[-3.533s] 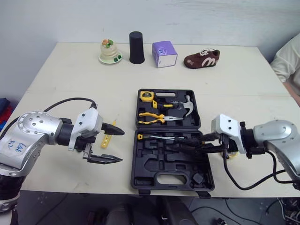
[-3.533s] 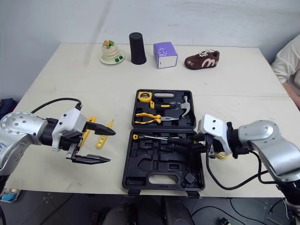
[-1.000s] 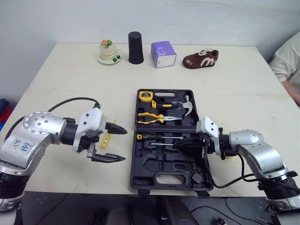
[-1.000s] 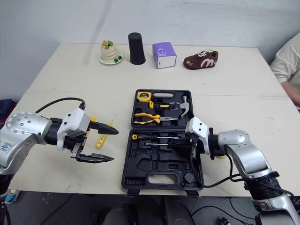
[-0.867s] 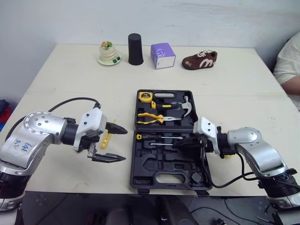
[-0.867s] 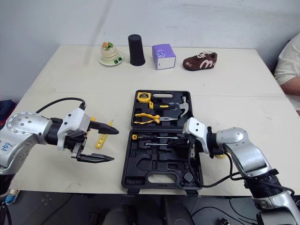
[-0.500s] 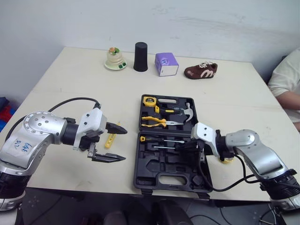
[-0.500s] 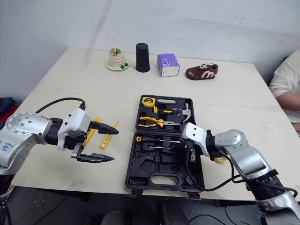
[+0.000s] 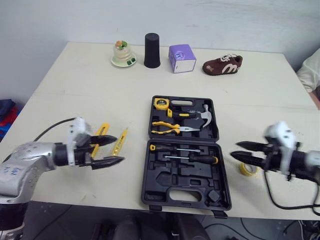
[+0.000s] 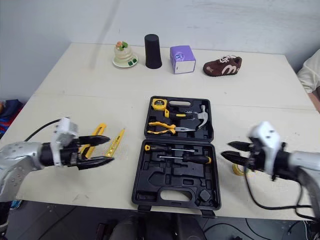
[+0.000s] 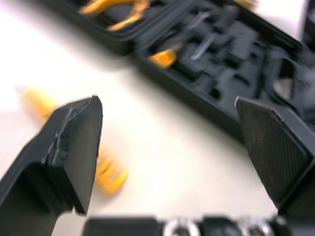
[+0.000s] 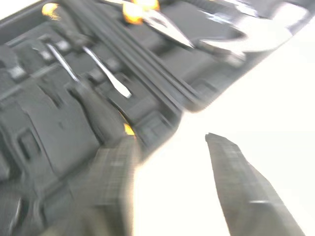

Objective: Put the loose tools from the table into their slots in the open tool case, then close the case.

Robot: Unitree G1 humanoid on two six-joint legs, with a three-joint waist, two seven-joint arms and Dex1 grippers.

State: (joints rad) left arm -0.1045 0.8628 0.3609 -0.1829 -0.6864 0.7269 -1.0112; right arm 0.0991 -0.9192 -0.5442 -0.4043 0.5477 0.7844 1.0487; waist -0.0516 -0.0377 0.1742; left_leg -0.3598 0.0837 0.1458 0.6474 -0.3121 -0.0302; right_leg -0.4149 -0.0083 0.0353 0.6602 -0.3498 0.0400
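Observation:
The black tool case (image 9: 170,181) lies open mid-table. Its far half holds a yellow tape measure (image 9: 160,103), pliers (image 9: 167,127) and a hammer (image 9: 200,115). Its near half holds two screwdrivers (image 9: 192,158) in slots. To the left of the case lie a yellow utility knife (image 9: 101,132) and a thin yellow tool (image 9: 120,141). My left gripper (image 9: 119,149) is open just in front of them, holding nothing. Right of the case, my right gripper (image 9: 234,150) is open and empty, beside a yellow tape roll (image 9: 246,169).
Along the far edge stand a small figurine (image 9: 123,54), a black cup (image 9: 152,50), a purple box (image 9: 181,51) and a brown shoe (image 9: 222,64). A person's sleeve (image 9: 312,70) shows at the right edge. Bare tabletop surrounds the case.
My right gripper has drawn back out of the case to its right, leaving the second screwdriver in its slot. My left gripper has pulled back leftward. The camera has shifted.

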